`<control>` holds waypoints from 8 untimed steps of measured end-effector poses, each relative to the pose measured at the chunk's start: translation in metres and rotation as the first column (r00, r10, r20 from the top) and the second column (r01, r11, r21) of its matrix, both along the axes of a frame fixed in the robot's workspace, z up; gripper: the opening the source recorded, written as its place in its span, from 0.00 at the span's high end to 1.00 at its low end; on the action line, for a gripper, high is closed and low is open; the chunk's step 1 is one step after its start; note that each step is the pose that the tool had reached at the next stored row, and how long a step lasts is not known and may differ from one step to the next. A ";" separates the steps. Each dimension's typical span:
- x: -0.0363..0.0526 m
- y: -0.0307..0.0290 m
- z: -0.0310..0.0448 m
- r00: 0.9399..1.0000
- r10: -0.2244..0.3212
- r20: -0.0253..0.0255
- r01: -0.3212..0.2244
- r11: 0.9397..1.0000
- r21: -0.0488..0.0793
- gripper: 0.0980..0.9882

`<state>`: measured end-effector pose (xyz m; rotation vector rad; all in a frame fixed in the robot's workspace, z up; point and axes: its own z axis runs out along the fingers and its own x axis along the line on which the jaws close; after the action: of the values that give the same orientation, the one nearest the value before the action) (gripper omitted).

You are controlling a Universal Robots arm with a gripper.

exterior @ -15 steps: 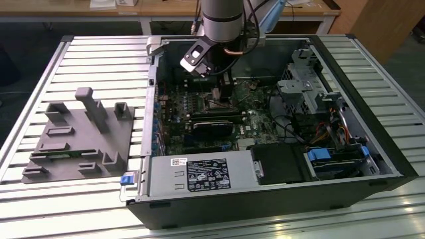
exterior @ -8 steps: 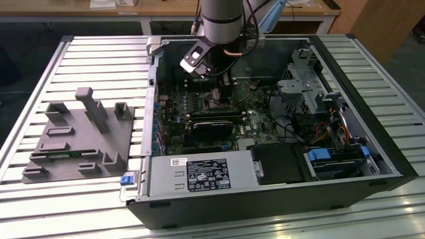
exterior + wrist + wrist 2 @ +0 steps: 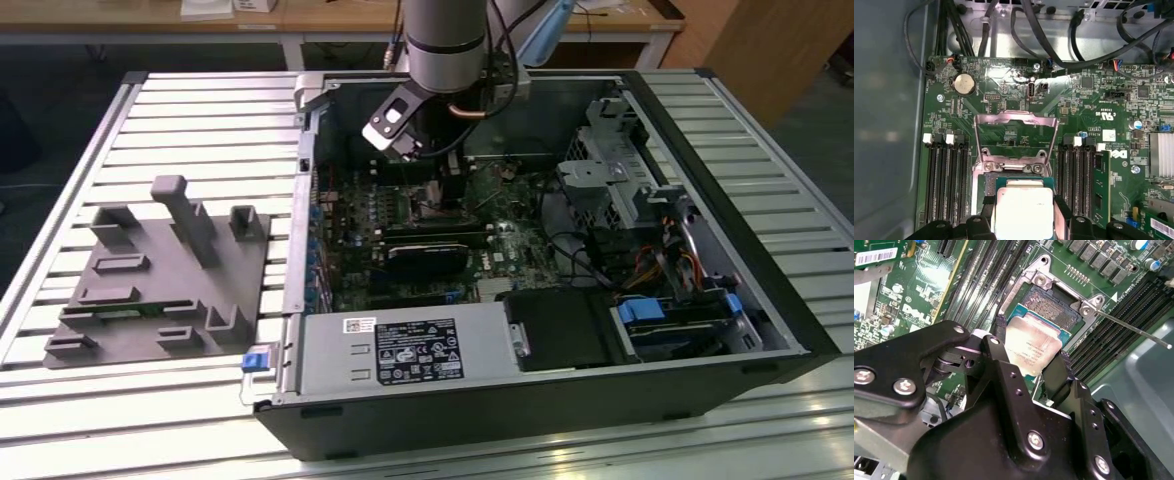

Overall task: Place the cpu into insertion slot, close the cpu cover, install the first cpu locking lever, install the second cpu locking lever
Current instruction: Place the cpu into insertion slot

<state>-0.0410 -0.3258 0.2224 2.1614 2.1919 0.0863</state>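
Half-closed gripper (image 3: 1031, 340) pinched the cpu (image 3: 1031, 347) by two edges over the insertion slot (image 3: 1051, 305), partly hiding it; cpu cover (image 3: 1016, 118) stood open; cpu print illegible.

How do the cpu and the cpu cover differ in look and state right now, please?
The cpu is a solid square with a silvery-tan top; the cpu cover is a silver frame with green board showing through its cut-out. The cpu is held by the gripper, a finger on each side, over the insertion slot; the cpu cover is swung open beyond it, free of the gripper. Both are square and metallic.
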 end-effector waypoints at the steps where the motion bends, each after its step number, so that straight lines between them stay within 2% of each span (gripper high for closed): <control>1: -0.0005 0.0001 -0.0009 1.000 0.000 0.000 0.000 1.000 0.000 0.50; 8: -0.0053 0.0021 -0.0067 1.000 -0.001 0.000 0.001 1.000 0.000 0.50</control>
<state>-0.0463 -0.3237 0.2156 2.1622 2.1909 0.0862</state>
